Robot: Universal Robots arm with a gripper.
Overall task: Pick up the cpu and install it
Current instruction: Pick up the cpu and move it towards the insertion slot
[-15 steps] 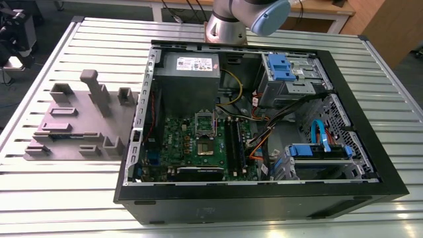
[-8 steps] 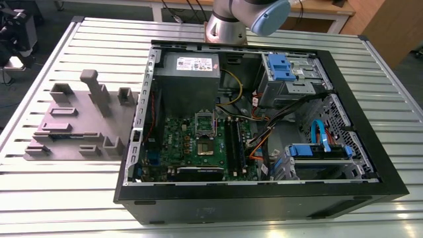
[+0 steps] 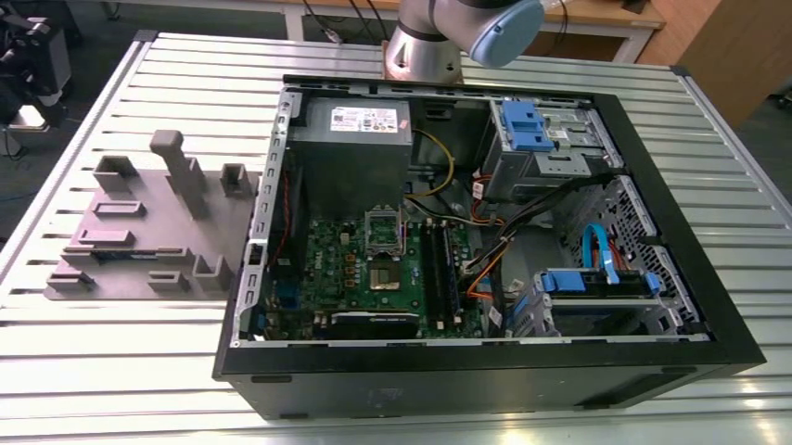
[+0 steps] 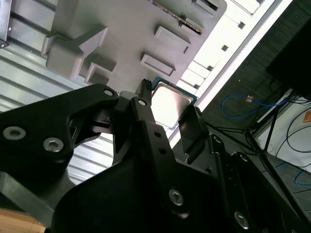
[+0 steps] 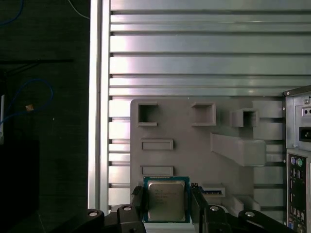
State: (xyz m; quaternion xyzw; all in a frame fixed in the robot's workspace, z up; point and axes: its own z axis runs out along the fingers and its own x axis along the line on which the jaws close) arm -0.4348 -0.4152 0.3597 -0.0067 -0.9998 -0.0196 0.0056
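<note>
my gripper is clamped on the cpu, 2 fingers pressing its opposite edges, and i'm holding it up over the grey tray beside the computer case.

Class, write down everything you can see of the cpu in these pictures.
The cpu is a small flat square chip with a shiny silver metal top, a thin greenish rim and faint print on its lid. It lies level between the gripper's two black fingers, which clamp opposite edges. It hangs over the grey tray beside the computer case, apparently lifted clear of the tray. Its underside is hidden.
</note>
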